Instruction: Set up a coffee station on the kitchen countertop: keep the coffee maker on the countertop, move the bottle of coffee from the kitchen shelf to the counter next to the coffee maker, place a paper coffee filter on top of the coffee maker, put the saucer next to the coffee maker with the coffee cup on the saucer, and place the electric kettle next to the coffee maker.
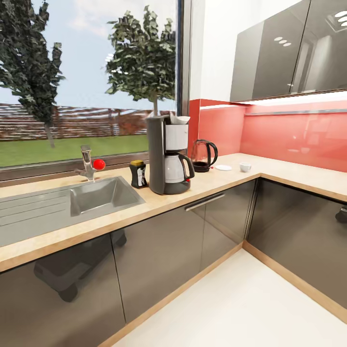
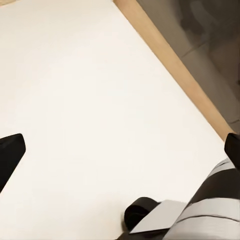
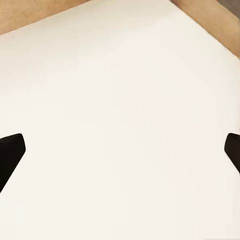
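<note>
On the kitchen countertop [image 1: 226,179] the coffee maker [image 1: 168,154] stands upright, with a white paper coffee filter [image 1: 176,119] in its top. The bottle of coffee [image 1: 138,174] sits just left of it, beside the sink. To its right stands the electric kettle [image 1: 204,155], then the saucer [image 1: 223,167]. The coffee cup [image 1: 245,166] rests on the worktop right of the saucer, apart from it. The kitchen shelf is out of view. My left gripper [image 2: 120,150] and right gripper [image 3: 121,150] hang open over white floor, both holding nothing.
A steel sink [image 1: 103,196] with a red-knobbed faucet [image 1: 89,164] lies at the left under a window. Glossy grey base cabinets [image 1: 202,231] with a wooden plinth [image 2: 175,70] line the L-shaped corner. Wall cabinets [image 1: 289,48] hang at upper right. Part of my base [image 2: 200,210] is visible.
</note>
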Robot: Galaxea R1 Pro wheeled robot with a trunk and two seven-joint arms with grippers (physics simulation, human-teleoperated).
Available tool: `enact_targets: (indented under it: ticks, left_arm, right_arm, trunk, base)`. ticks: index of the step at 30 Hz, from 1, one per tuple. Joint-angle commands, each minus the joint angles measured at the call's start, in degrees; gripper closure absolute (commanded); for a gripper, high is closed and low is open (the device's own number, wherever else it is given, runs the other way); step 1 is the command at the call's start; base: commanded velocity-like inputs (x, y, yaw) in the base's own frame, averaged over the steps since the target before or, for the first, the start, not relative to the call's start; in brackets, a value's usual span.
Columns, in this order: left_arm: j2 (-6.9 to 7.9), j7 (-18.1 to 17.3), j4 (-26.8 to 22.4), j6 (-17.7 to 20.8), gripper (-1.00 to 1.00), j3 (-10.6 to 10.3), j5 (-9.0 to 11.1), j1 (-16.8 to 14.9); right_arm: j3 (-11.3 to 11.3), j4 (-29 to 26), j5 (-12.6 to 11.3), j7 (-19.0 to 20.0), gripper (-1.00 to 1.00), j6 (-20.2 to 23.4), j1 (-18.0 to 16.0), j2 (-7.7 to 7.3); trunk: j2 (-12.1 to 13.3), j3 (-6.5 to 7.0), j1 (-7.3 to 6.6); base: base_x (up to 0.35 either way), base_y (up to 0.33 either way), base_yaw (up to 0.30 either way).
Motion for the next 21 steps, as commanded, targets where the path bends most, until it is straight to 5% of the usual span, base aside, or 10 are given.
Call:
enact_targets:
  ticks: [1,6,21]
  left_arm:
    - [0.17,-0.2,0.0,-0.3,-1.0,0.1,0.6,0.2]
    - [0.34,-0.2,0.0,-0.3,-1.0,1.0,0.8,0.5]
    - [0.36,0.4,0.0,-0.2,-1.0,1.2,0.9,0.5]
  right_arm:
    - [0.4,0.6,-2.3,0.2,-1.0,-0.4,-0.1,-0.06]
    - [0.5,2.2,-5.1,0.2,-1.0,-0.6,-0.1,-0.01]
    - [0.6,2.2,-5.5,0.1,-1.0,-0.6,-0.1,0.08]
  trunk:
    - [0.0,-0.06,-0.01]
    - [0.0,-0.06,-0.01]
    - [0.0,-0.06,-0.01]
  base:
    - [0.0,0.0,0.0]
    - [0.0,0.0,0.0]
    - [0.038,-0.029,-0.035]
